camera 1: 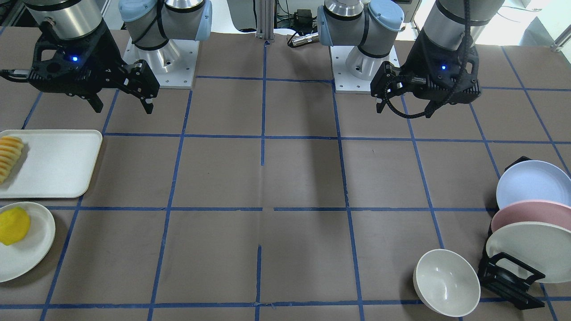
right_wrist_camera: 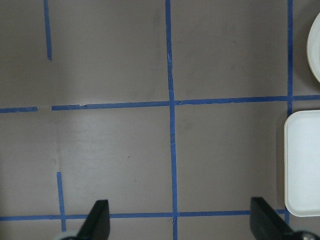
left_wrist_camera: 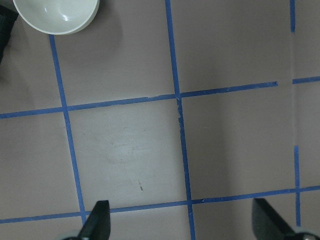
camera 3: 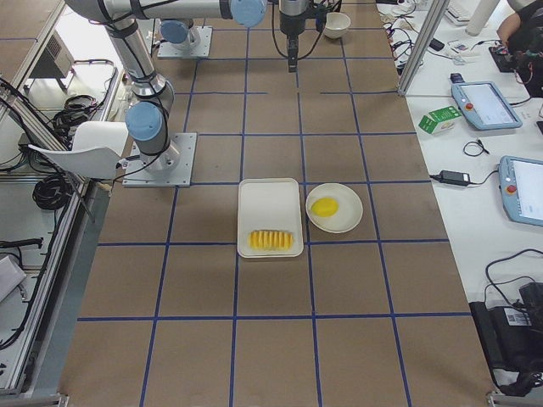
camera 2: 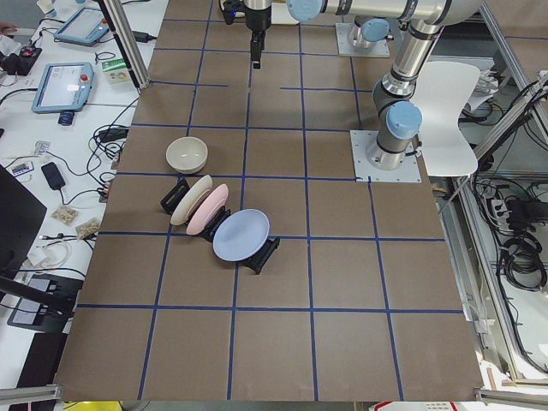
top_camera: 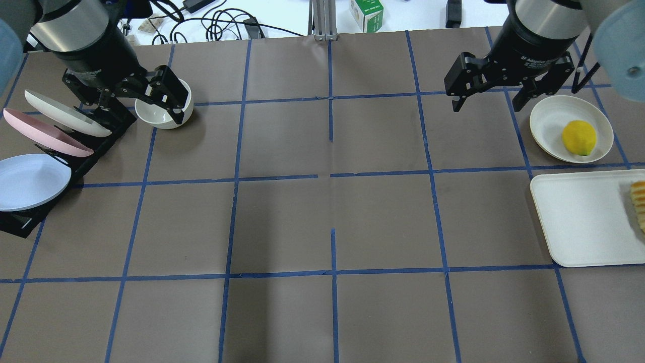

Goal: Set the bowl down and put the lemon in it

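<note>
**A:** Where's the bowl?

**B:** The bowl (camera 1: 446, 283) stands upright at the far left of the desk (top_camera: 282, 222). It is just beside a black rack (camera 1: 508, 278) that holds three pastel dishes (camera 1: 526, 214) on edge.

**A:** And the lemon?

**B:** At the far right, well apart from the bowl. The lemon (top_camera: 579, 137) lies on a shallow plate (top_camera: 546, 116). Nearer the robot than that is a white tray (top_camera: 579, 222), with a ridged bread roll at its right end.

**A:** How is the left tool?

**B:** The left tool (camera 1: 403, 113) is spread wide and empty, hanging above bare desk. Its wrist view has the bowl only in the top left corner.

**A:** The right tool?

**B:** The right tool (top_camera: 487, 108) is also spread wide with nothing between its fingers. It hangs above the desk, left of the lemon's plate. The tray's edge and the plate's rim show at the right of its wrist view.
</note>
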